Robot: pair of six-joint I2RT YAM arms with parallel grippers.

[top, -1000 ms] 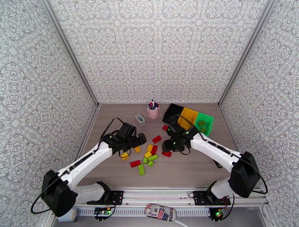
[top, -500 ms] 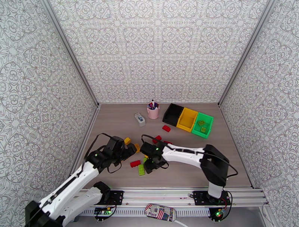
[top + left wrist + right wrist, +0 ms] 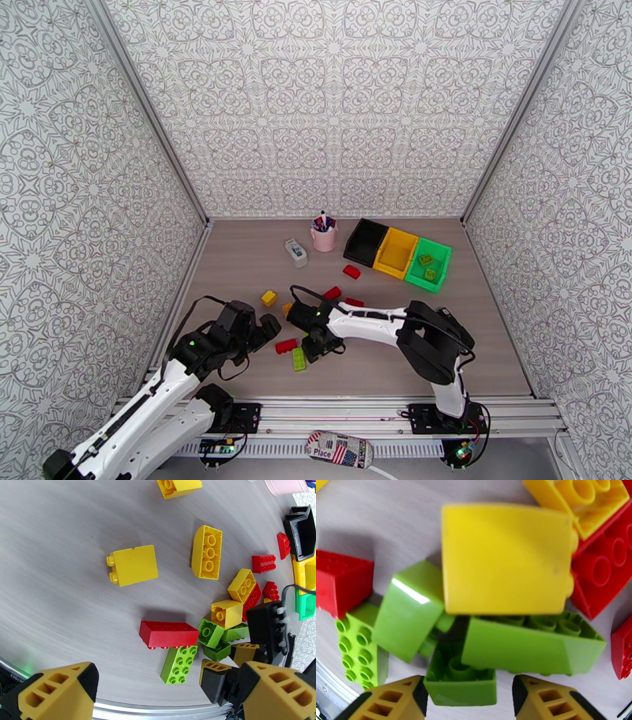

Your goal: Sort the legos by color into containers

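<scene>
The legos lie in a loose pile mid-table: a red brick (image 3: pixel 285 346), a lime green one (image 3: pixel 299 359), several yellow ones (image 3: pixel 269 298) and red ones (image 3: pixel 351 271) further back. My right gripper (image 3: pixel 316 343) is down over the pile and open. Its fingers (image 3: pixel 387 701) straddle a green brick (image 3: pixel 460 681), with a yellow brick (image 3: pixel 505 559) just beyond. My left gripper (image 3: pixel 265 328) hovers open left of the pile, holding nothing; a red brick (image 3: pixel 168 634) lies ahead of it. The black (image 3: pixel 366 241), yellow (image 3: pixel 395 253) and green (image 3: pixel 438 253) containers stand at the back right, with two green bricks in the green one.
A pink cup (image 3: pixel 324 235) with pens and a small white box (image 3: pixel 295 252) stand behind the pile. Patterned walls close in the table on three sides. In the left wrist view my right gripper's black body (image 3: pixel 268 632) sits against the pile's right side.
My right arm swung from near the containers down onto the pile. My left arm drew back toward the near left, away from the bricks.
</scene>
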